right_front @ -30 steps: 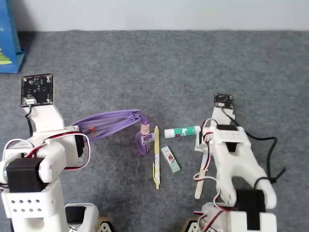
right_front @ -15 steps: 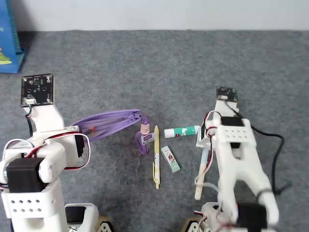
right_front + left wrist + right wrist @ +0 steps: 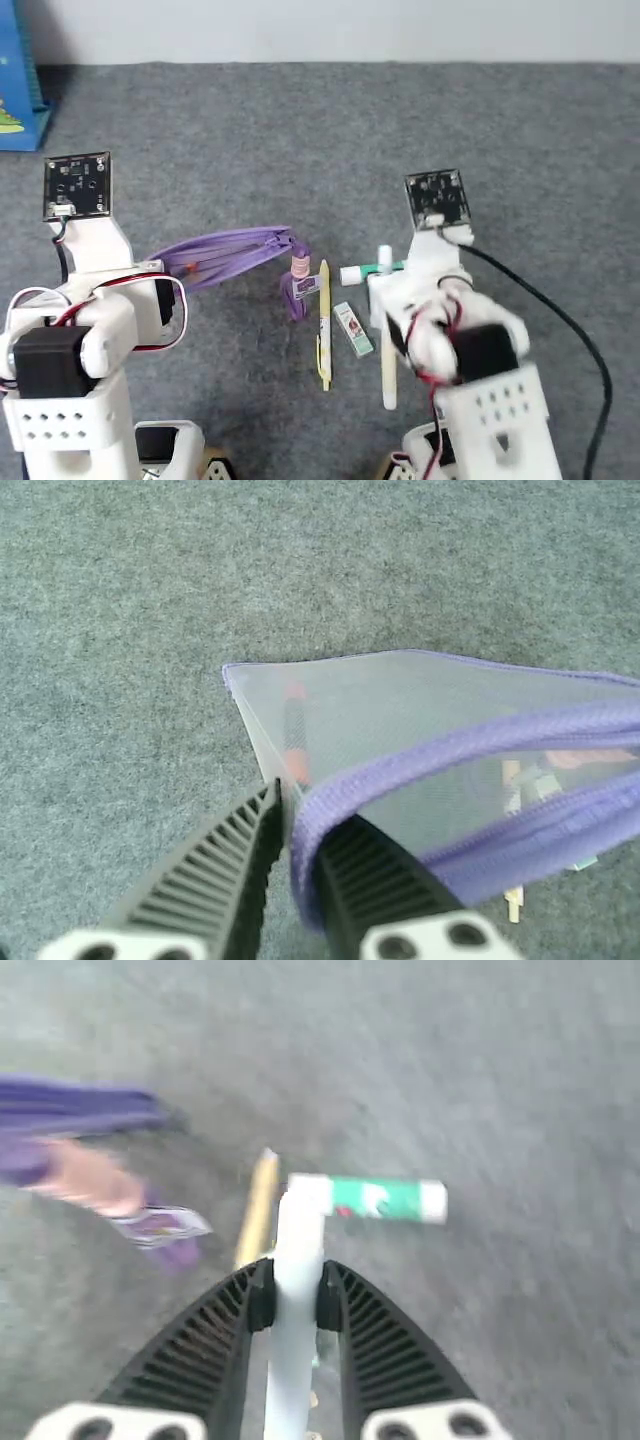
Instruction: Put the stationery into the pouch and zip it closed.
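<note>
Grey table (image 3: 400,120), items loose at centre. Left jaws pinch the pouch (image 3: 430,720) by one corner, its mouth toward the items. Right jaws are clamped on a white pen (image 3: 298,1215), tip near the glue stick (image 3: 370,1200). Loading is in hand; next, carry the pen into the mouth, past the yellow pen (image 3: 323,330) and eraser (image 3: 353,330) between.

Grey, felt-like covering runs right across the desk (image 3: 520,130), and the left wrist view shows the same nubby texture up close. In the far left corner a blue box (image 3: 18,95) stands at the edge (green shape on its face). Behind, a plain white wall (image 3: 330,30) lines the desk's far side.
</note>
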### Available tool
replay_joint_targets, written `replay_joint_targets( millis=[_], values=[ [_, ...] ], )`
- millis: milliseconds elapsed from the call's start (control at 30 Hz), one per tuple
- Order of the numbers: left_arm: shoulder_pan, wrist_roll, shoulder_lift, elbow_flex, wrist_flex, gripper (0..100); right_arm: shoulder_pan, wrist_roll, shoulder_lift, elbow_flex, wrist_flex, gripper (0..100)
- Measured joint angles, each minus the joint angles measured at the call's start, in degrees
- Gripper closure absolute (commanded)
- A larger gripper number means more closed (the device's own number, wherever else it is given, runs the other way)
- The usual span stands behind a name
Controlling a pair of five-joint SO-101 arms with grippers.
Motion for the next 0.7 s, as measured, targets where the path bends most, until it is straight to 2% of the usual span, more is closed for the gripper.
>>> replay_joint_targets(
  millis=[367,700],
  values=[
    [0.0,0.0,0.0,0.0,0.0,99,-10.8,0.0,-13.9,0.0,-9.0,99.1],
    [0.0,0.0,0.0,0.0,0.0,99,-16.8,-1.7,-18.5,0.0,-32.1,99.1]
  ],
)
